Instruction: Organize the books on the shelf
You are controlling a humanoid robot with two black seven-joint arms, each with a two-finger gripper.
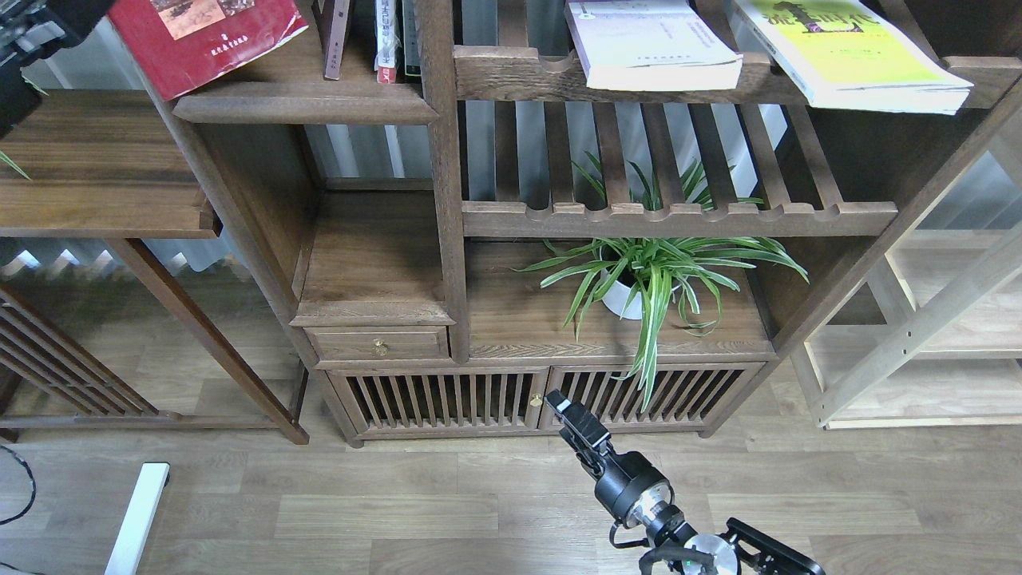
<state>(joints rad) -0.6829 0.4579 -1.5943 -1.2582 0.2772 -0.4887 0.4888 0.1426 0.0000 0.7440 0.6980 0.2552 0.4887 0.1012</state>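
Observation:
The red book lies tilted at the top left. Its lower right part is over the dark-brown shelf, and its left corner overhangs the shelf's end. My left gripper holds the book's left edge, its fingertips cut off by the top of the frame. The pale lavender-white book and the yellow-green book lie flat on the slatted upper shelf to the right. My right gripper hangs low in front of the cabinet doors, seen end-on, nothing near it.
Slim volumes stand at the right end of the shelf. A potted spider plant sits in the lower bay. A brown side table is at left, a pale rack at right, a white bar on the floor.

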